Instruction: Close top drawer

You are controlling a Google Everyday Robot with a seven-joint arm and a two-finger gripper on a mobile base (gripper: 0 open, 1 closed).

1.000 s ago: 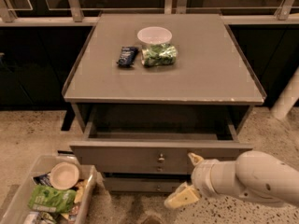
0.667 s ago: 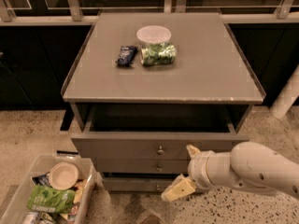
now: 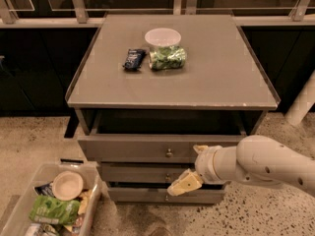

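Observation:
The top drawer (image 3: 128,149) is the uppermost of three in a grey cabinet. It stands a little way out, its flat grey front showing a small round metal knob (image 3: 169,153) and a dark gap behind it. My gripper (image 3: 190,167) comes in from the right on a white arm (image 3: 266,166), right of the knob. Its yellowish fingers are spread open. The upper fingertip (image 3: 200,148) lies at the drawer front; the lower finger (image 3: 181,185) hangs in front of the lower drawers. It holds nothing.
Two more knobbed drawer fronts (image 3: 142,173) sit below. The cabinet top (image 3: 221,73) carries a white bowl (image 3: 162,35), a green-filled clear bag (image 3: 168,57) and a dark snack packet (image 3: 133,59). A bin of trash (image 3: 29,191) stands at the lower left. A white post (image 3: 301,102) is at the right.
The top drawer's front has moved back toward the cabinet, narrowing the gap. My gripper and arm have moved left and forward with it.

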